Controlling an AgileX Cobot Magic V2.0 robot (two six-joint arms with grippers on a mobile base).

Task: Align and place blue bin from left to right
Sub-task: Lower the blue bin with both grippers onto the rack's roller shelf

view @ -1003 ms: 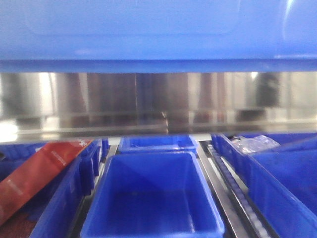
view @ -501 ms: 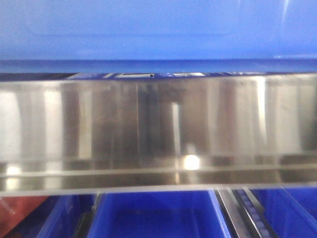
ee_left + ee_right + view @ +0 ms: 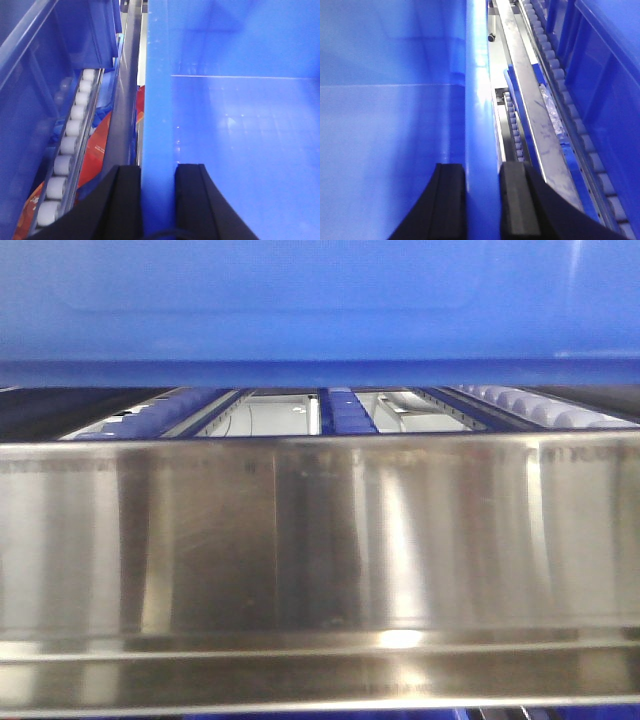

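Cut off by front view's upper edge: blue bin (image 3: 320, 300). Cropped at lower edges of wrist views: left gripper (image 3: 157, 172), right gripper (image 3: 482, 172). Partly hidden under roller rail (image 3: 63, 165): red packet (image 3: 96, 145).

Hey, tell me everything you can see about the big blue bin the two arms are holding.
The large bright-blue plastic bin has smooth flat walls and a thick rim, and nothing shows inside it. Its wall fills the top of the front view, with the shiny steel-fronted roller rack beyond it. The left gripper clamps one side wall and the right gripper the opposite one, each straddling the rim.
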